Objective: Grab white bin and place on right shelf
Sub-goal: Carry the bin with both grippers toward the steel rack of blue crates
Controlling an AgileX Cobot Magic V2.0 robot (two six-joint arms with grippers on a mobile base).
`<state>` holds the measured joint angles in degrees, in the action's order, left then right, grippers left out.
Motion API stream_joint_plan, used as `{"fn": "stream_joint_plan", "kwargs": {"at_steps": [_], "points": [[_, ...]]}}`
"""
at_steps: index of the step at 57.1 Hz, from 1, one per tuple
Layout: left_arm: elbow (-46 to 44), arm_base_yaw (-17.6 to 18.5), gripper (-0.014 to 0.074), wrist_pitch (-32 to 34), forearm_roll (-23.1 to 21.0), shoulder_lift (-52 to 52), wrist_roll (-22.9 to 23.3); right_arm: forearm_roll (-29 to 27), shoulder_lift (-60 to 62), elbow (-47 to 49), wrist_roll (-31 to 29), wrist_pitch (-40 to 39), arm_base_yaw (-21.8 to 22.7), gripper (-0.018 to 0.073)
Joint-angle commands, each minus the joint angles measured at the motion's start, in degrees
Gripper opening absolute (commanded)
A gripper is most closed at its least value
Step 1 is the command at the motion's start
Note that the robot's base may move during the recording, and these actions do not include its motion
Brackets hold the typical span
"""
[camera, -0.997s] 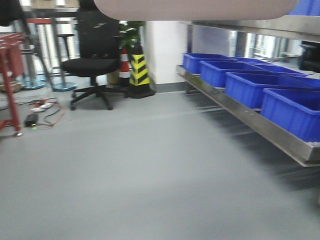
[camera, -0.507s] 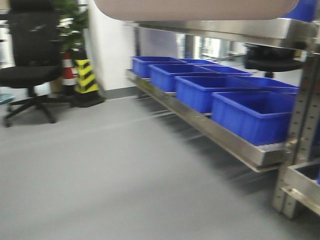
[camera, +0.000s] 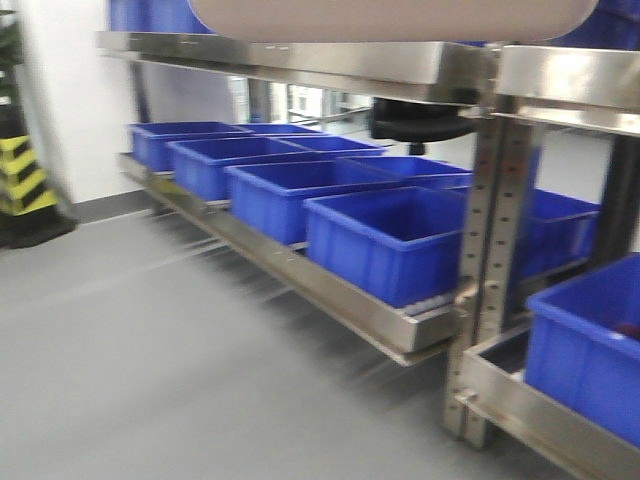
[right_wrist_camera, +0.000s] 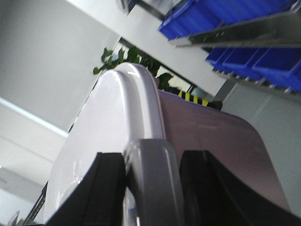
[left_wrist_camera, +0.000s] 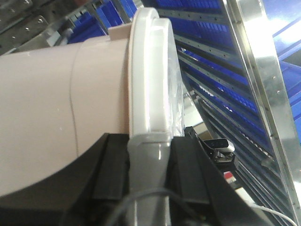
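White bin rode high, its underside filling the top edge of the front view, above the rack. Your left gripper and right gripper each had jaws closed narrow on a grey handle clip, one at either end. My read: you clamped it end to end to keep the tub level and the lid seated. The right shelf, with its shiny rail, lay ahead-right beyond a perforated upright. The bin was not yet on it. Blue crates filled the lower tier. Grey floor was smooth, the wall white. Front view blurred.
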<state>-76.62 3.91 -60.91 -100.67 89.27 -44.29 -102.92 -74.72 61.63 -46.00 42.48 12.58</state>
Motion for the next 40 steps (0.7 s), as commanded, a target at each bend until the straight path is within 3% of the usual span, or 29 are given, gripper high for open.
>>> {"fn": "stream_joint_plan", "kwargs": {"at_steps": [1,40], "points": [[-2.3,2.0,-0.0126,-14.9,-8.4,-3.1,-1.6,-5.4,1.9,2.1,-0.2,7.3,-1.4,0.0069],[-2.3,2.0,-0.0126,-14.8,-8.0,-3.1,-1.6,-5.4,1.8,2.1,-0.2,7.3,-1.4,0.0069]]}}
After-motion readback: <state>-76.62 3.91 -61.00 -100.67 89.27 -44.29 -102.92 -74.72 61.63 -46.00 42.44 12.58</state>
